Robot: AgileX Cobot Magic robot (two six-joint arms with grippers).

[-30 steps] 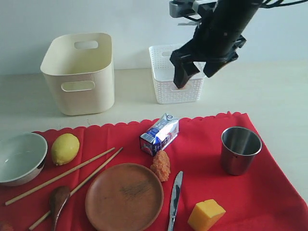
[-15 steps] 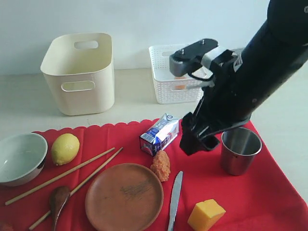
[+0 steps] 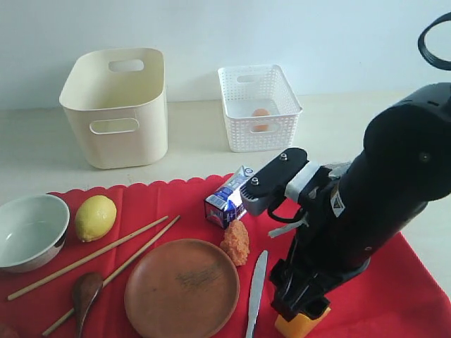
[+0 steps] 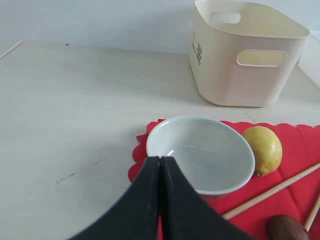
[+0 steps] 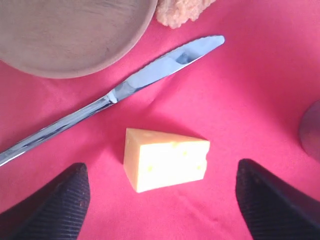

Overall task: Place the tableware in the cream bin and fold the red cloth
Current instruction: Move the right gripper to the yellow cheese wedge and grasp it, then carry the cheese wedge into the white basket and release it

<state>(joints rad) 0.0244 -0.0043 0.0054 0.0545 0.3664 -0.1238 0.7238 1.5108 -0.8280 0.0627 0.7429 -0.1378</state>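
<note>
Basically, far left: left gripper (image 4: 160, 166) has its jaws pressed together with nothing between them, tips over the near rim of the white bowl (image 3: 28, 231); contact can't be told; bowl sits upright on the left edge of the red cloth (image 3: 162, 201), which lies spread flat on the table (image 3: 190, 148); lemon (image 3: 95, 217) just beside the bowl; chopsticks (image 3: 88, 258) lie slanted and roughly parallel between lemon and wooden plate (image 3: 182, 289); spoon (image 3: 84, 292) lies between them at the near end, bowl end touching one stick; cream bin (image 3: 116, 134) upright on bare table behind the cloth, none of the tableware seen in it; small dark print on its side in the left wrist view, too small to read; milk carton (image 3: 227, 199) on its side behind the plate, blue and white print, text unreadable; orange lump (image 3: 236, 243) touches the plate rim; knife (image 3: 255, 289) just right of the plate, tip toward the lump; white lattice basket (image 3: 257, 134) behind, egg (image 3: 261, 113) inside; right gripper (image 5: 161, 202) has jaws spread wide, one either side of the cheese (image 5: 167, 159), not touching it; steel cup (image 5: 311, 131) is only a sliver at the right wrist frame edge, hidden behind the arm in the exterior view.
</note>
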